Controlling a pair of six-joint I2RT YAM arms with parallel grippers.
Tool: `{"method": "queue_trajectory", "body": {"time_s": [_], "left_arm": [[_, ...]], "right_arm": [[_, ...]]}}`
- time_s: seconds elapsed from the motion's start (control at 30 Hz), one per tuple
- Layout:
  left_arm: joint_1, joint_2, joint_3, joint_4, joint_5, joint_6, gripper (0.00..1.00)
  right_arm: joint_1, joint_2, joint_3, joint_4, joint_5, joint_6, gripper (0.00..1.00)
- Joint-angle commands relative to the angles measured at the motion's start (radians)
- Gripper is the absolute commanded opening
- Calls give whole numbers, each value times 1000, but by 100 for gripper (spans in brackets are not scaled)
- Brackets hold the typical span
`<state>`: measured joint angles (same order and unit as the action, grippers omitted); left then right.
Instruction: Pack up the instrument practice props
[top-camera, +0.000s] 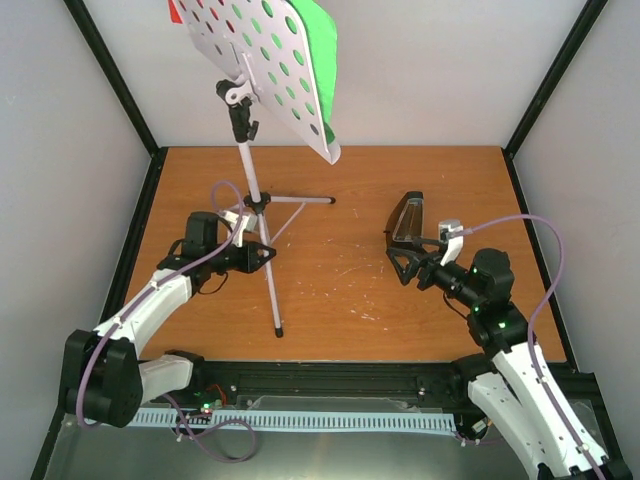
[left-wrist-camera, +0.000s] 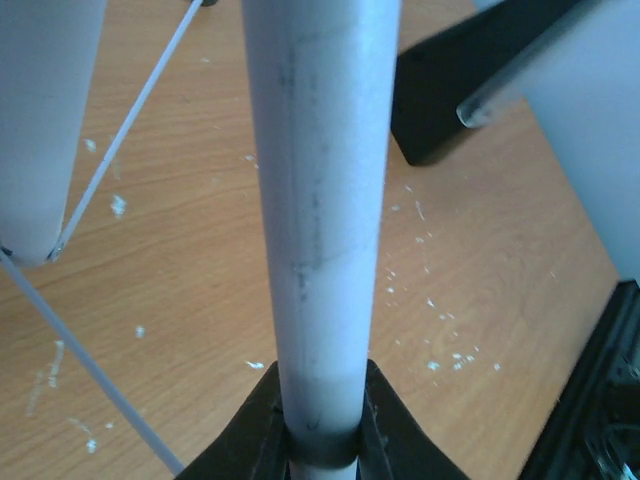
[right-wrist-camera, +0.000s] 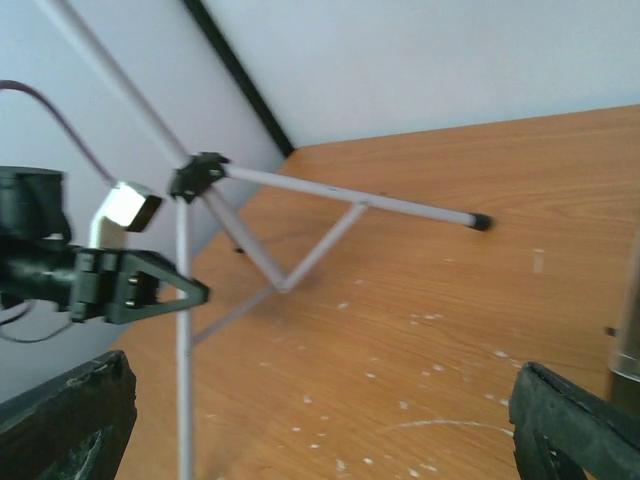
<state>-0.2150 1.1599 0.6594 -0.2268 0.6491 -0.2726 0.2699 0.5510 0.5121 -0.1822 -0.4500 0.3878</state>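
Note:
The music stand is upright at the back left of the table, its pale perforated desk tilted. A green sheet lies against the desk and a red sheet shows at its top corner. My left gripper is shut on the stand's front silver leg, which fills the space between its black fingers. The black metronome with its clear cover stands right of centre. My right gripper is just in front of it, open, with only bare table between its fingers.
The stand's other tripod legs spread over the wooden table toward the back and centre. The left gripper shows in the right wrist view, holding the leg. Grey walls with black corner posts enclose the table.

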Motion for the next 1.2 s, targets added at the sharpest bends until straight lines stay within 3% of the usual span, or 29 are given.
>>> {"method": "queue_trajectory", "body": {"time_s": [0.0, 0.17, 0.3, 0.33, 0.43, 0.63, 0.77, 0.83, 1.0, 1.17], "left_arm": [[-33, -6, 49, -49, 192, 75, 0], [-51, 40, 86, -51, 278, 125, 0], [-60, 72, 127, -87, 231, 152, 2], [-60, 69, 129, -95, 185, 153, 10], [-60, 41, 137, -124, 66, 161, 58], [-36, -190, 101, -56, -138, 130, 98], [126, -355, 63, -43, -481, 54, 99], [206, -407, 49, -26, -494, 55, 100], [215, -398, 49, -16, -497, 68, 99], [215, -382, 41, -15, -457, 57, 99]], "right_arm": [[-4, 55, 30, 188, -218, 89, 100], [11, 152, 69, 316, -289, 115, 100], [110, 277, 123, 450, -267, 83, 100], [145, 315, 144, 471, -252, 52, 100], [239, 462, 252, 507, -224, -15, 99], [338, 775, 504, 554, -206, -68, 95], [364, 938, 648, 537, -175, -98, 93], [373, 1010, 704, 561, -185, -105, 93], [405, 1226, 940, 455, -289, -185, 90], [415, 1331, 1023, 488, -341, -194, 77]]}}
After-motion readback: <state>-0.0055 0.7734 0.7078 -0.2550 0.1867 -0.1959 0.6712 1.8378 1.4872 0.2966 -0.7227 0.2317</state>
